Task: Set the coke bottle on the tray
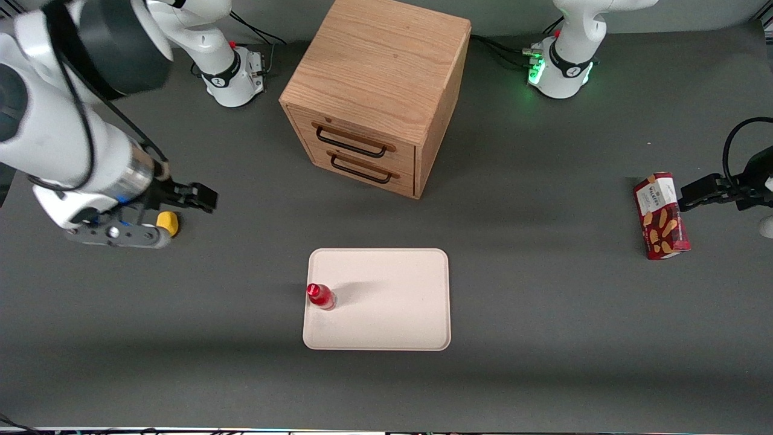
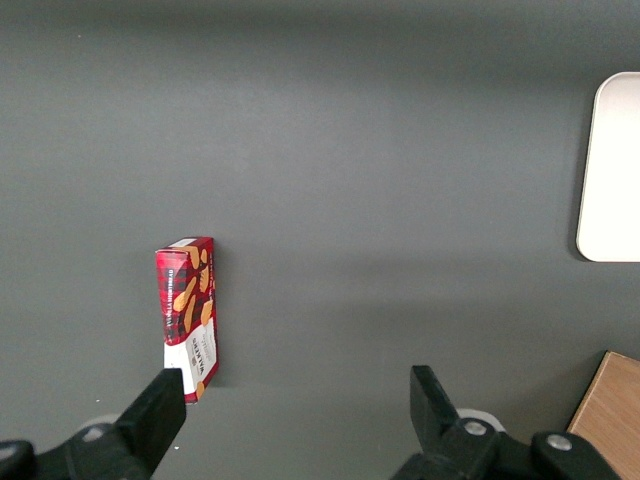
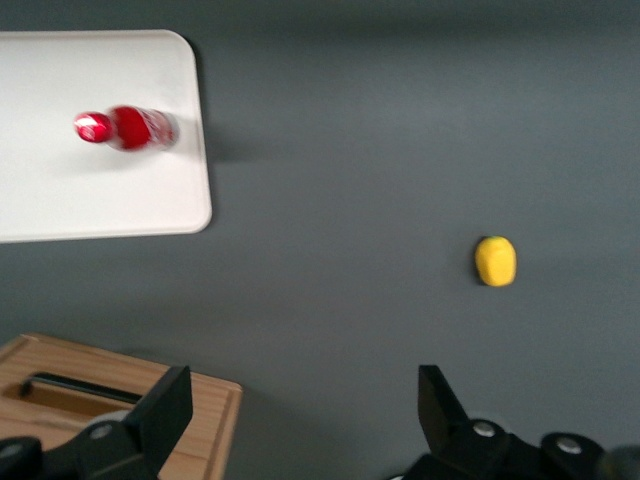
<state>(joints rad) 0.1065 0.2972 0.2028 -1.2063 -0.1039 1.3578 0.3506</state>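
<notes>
Red coke bottle [image 1: 320, 296] stood upright on the cream tray [image 1: 392, 326], long axis vertical, cap up, just inside the rim toward the working arm's end | gripper [image 3: 300, 420] hovered well apart above the table near the yellow lump [image 1: 168, 222], fingers spread wide, holding nothing.

Even overhead light, soft blurred shadows.

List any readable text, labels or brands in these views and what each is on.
Biscuit box: white label with print, too blurred to read.
Coke bottle, upright on the tray: markings too small to read.
Drawer cabinet, yellow lump: no text.
Gripper, open, high above the table near the lump: no text.
</notes>
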